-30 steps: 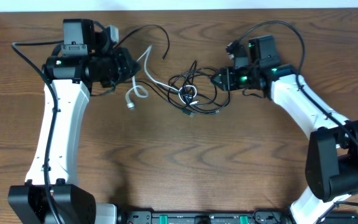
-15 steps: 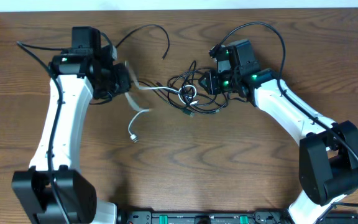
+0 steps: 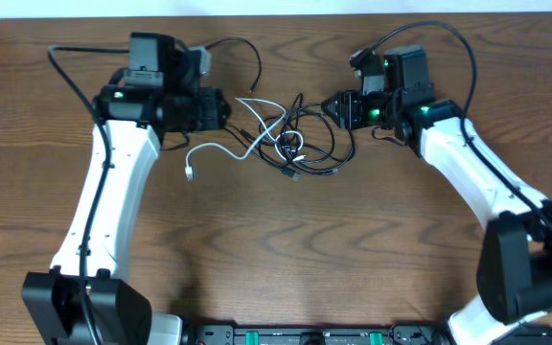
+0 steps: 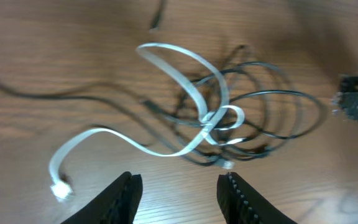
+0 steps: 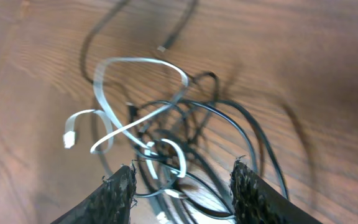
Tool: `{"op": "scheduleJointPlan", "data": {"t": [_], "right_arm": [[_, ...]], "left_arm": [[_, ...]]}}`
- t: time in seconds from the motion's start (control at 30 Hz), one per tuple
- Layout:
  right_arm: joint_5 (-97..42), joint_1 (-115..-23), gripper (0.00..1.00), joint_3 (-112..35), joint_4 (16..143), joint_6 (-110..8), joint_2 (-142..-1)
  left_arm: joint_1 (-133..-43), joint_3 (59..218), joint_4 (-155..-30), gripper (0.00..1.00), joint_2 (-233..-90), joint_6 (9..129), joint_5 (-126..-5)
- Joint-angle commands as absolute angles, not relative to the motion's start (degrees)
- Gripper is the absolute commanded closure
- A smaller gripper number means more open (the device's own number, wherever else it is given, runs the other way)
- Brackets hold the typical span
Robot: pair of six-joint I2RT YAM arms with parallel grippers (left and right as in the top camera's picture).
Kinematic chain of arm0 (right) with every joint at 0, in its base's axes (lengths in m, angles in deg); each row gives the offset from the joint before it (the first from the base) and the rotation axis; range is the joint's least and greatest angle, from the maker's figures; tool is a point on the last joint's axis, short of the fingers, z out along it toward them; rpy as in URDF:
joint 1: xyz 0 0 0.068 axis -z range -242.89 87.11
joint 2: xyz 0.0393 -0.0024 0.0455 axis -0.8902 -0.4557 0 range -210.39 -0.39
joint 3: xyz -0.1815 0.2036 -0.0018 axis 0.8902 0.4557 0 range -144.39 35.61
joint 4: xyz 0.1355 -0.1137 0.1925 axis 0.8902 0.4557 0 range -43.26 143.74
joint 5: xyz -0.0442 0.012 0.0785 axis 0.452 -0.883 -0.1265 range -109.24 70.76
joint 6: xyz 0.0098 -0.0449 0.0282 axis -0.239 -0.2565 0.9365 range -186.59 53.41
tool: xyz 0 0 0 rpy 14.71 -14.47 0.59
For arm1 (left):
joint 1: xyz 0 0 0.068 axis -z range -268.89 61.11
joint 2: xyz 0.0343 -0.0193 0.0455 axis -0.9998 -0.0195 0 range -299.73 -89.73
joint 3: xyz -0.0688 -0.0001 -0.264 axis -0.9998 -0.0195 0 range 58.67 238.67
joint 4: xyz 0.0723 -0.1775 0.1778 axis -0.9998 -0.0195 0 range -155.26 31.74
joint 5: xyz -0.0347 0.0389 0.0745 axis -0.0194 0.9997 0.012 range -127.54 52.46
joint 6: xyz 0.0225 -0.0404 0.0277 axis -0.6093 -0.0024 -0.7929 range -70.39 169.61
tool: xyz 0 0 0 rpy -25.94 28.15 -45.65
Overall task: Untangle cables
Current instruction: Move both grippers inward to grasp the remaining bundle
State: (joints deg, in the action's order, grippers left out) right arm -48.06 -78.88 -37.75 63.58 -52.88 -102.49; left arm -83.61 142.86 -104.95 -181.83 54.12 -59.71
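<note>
The cables lie tangled on the wooden table between my two grippers. The black cable (image 3: 319, 153) forms several loose coils, and the white cable (image 3: 220, 149) loops through them and trails left to its plug (image 3: 190, 173). My left gripper (image 3: 226, 110) hovers just left of the tangle. In the left wrist view it (image 4: 179, 177) is open and holds nothing, with the white cable (image 4: 185, 93) and black coils (image 4: 272, 112) ahead of it. My right gripper (image 3: 332, 108) sits at the tangle's right side. In the right wrist view it (image 5: 184, 167) is open above the strands of the black cable (image 5: 241, 124) and white cable (image 5: 135, 68).
A loose black strand (image 3: 254, 67) curves toward the back of the table behind the tangle. The table's back edge (image 3: 276, 13) runs close behind both arms. A black rail (image 3: 305, 335) lines the front edge, between the two arm bases.
My left gripper has opened and let go of the white cable, which now lies flat with its plug farther left. The left gripper has barely shifted sideways. The right gripper has drawn back slightly.
</note>
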Motion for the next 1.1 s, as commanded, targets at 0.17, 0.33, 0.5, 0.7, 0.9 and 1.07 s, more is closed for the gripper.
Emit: {"op": "scheduleJointPlan", "data": {"t": [0.17,0.33,0.5,0.7,0.9,1.07], "right_arm": [[-51.19,-81.24,0.55,-39.39,66.05,-54.43,-99.17],[-48.59,-84.89,0.59,-39.39,67.1,-54.43,-103.23],[-48.28,-86.12,0.61,-39.39,65.76,-54.38,-108.13],[-48.15,-86.14,0.65,-39.39,61.7,-53.34,-113.48],[-48.33,-86.29,0.68,-39.39,58.22,-53.38,-117.2],[-47.17,-86.64,0.7,-39.39,55.69,-53.79,-118.91]], "left_arm": [[-79.1,144.01,-106.55,0.61,-186.68,55.96,-61.57],[-78.49,144.01,-106.53,0.65,-190.72,57.42,-62.94],[-78.49,144.01,-105.61,0.66,-194.26,58.54,-65.46],[-77.18,144.01,-103.38,0.66,-197.7,59.22,-65.61],[-75.83,144.01,-97.61,0.66,-200.47,62.1,-65.52],[-75.78,144.01,-93.65,0.66,-203.53,64.55,-65.39]]}}
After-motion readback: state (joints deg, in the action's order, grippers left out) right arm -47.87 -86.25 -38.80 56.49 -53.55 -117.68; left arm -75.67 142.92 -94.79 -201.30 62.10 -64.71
